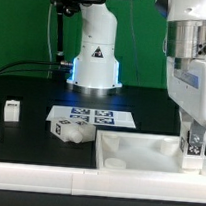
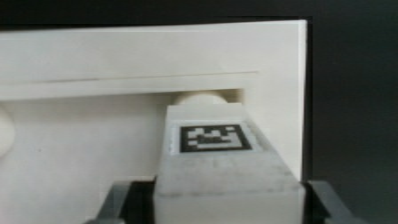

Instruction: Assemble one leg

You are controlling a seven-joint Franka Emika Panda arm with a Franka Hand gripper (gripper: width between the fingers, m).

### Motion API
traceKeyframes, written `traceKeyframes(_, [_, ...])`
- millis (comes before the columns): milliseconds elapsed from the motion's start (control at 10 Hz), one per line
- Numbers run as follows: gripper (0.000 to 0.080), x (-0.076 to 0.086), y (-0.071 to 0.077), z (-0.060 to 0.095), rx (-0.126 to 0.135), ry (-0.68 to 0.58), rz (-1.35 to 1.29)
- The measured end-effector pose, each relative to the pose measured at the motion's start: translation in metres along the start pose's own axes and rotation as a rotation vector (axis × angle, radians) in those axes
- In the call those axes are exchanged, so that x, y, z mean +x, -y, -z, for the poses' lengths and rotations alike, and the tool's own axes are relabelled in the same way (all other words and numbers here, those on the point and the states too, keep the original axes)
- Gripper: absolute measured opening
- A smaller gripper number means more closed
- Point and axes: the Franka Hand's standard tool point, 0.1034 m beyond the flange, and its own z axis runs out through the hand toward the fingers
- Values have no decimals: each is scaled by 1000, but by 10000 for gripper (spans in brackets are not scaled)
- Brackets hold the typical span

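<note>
The tool (image 2: 214, 205) grips 1 leg (image 2: 217, 150) at a corner socket of the white panel (image 1: 137, 152); seating seems unfinished.

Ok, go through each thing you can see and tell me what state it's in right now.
end effector: shut on the held leg.
held leg: upright, at the tabletop's corner socket.
tabletop: lying flat.
loose leg: lying on its side.
far leg: lying on its side.
marker board: flat.
</note>
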Motion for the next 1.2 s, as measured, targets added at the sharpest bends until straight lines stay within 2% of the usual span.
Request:
traceKeyframes(100, [360,0,0,0,0,0,22])
traceKeyframes(200, [496,0,1,0,0,-6,84])
traceKeyframes(300, [599,-1,3,2,3,-13,267])
traceKeyframes(400, [599,-1,5,2,3,-11,451])
traceKeyframes(500, [639,-4,3,0,5,-9,578])
traceKeyframes(700, [647,-4,0,-2,10,-13,706])
traceKeyframes(1000, [649,-1,1,-1,3,-25,925])
traceKeyframes(1200, [649,4,3,-2,2,-28,1259])
